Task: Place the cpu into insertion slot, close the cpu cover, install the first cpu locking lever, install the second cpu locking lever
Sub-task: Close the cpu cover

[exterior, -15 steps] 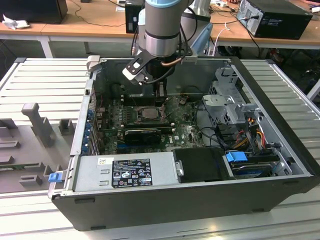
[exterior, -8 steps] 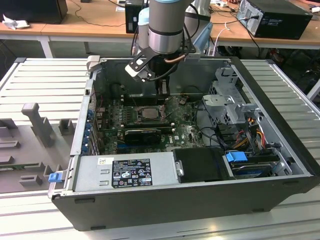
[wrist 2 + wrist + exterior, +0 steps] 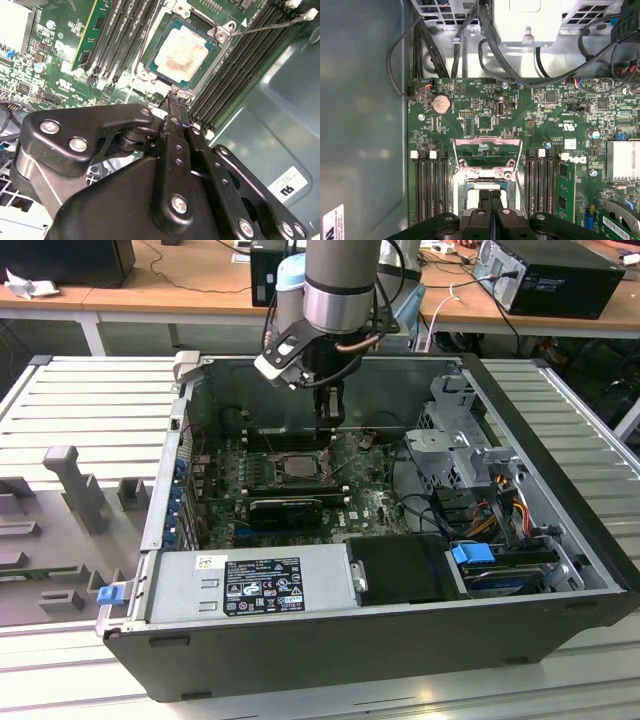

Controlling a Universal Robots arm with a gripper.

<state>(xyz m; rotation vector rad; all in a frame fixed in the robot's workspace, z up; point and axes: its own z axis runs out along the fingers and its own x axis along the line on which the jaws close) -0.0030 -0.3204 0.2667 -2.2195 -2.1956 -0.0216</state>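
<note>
Second wrist view: I see the cpu (image 3: pixel 182 52) lying in the insertion slot (image 3: pixel 146 75). The gripper (image 3: pixel 176 99), fingers pressed together, sits at the slot's edge. Black memory slots (image 3: pixel 235 70) crowd both sides of the slot, and a thin metal rod (image 3: pixel 270 25) runs beside it.

The arm (image 3: pixel 338 285) reaches straight down in the exterior view, wrist vertical, its black gripper (image 3: pixel 331 412) pointing downward. In both wrist views the 2 fingers (image 3: pixel 484 201) (image 3: pixel 175 116) are pressed flat together.

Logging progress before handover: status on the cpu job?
Tool shut, empty, tip at insertion slot edge. Cpu seated in slot. Cpu cover looks raised. No obstruction seen.
</note>
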